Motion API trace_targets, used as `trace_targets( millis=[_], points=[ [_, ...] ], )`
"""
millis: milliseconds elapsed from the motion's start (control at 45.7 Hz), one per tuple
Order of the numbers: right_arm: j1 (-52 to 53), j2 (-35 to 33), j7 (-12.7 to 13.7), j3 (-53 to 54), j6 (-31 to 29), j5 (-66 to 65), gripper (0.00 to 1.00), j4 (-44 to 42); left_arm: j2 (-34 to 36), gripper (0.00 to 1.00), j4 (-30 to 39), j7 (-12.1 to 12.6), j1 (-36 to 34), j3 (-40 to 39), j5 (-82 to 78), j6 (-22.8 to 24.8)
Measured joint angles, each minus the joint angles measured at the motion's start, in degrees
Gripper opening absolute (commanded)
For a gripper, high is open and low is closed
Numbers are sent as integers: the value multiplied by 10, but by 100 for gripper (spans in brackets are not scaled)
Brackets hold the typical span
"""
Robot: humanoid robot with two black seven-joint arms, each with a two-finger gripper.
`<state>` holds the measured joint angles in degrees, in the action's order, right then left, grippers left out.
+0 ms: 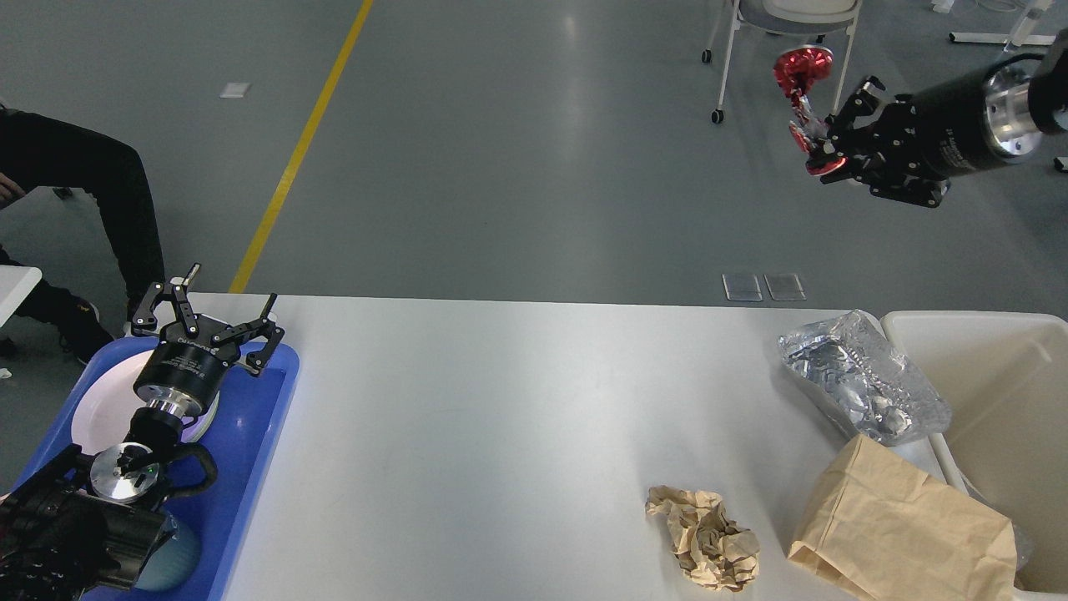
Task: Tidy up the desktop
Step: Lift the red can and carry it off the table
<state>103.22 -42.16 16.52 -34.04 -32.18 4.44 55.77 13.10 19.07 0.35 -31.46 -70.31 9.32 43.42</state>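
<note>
The white desktop (501,417) fills the lower half of the head view. My right gripper (822,146) is shut on a crumpled red foil wrapper (799,71) and holds it high above the desk's back right part. A crumpled brown paper ball (705,538), a brown paper bag (905,526) and a crumpled clear and silver plastic bag (863,386) lie on the desk's right side. My left gripper (204,313) is open and empty above the blue tray (250,434) at the left.
A white plate (96,409) lies in the blue tray. A cream-white deep bin (1001,392) stands at the desk's right edge. A wheeled chair (776,50) stands on the floor beyond. A seated person's leg (100,200) is at the far left.
</note>
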Motion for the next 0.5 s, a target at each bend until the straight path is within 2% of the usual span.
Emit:
trace_targets(
  millis=[219, 416, 438, 503],
  points=[
    [-222, 0, 0, -5, 159, 2, 0, -131, 0, 96, 0, 0, 0, 0, 0, 0],
    [-396, 9, -1, 13, 288, 5, 0, -202, 0, 96, 0, 0, 0, 0, 0, 0],
    [-415, 12, -1, 17, 297, 5, 4, -209, 0, 96, 0, 0, 0, 0, 0, 0],
    [-458, 26, -1, 30, 309, 5, 42, -230, 0, 96, 0, 0, 0, 0, 0, 0]
  ],
)
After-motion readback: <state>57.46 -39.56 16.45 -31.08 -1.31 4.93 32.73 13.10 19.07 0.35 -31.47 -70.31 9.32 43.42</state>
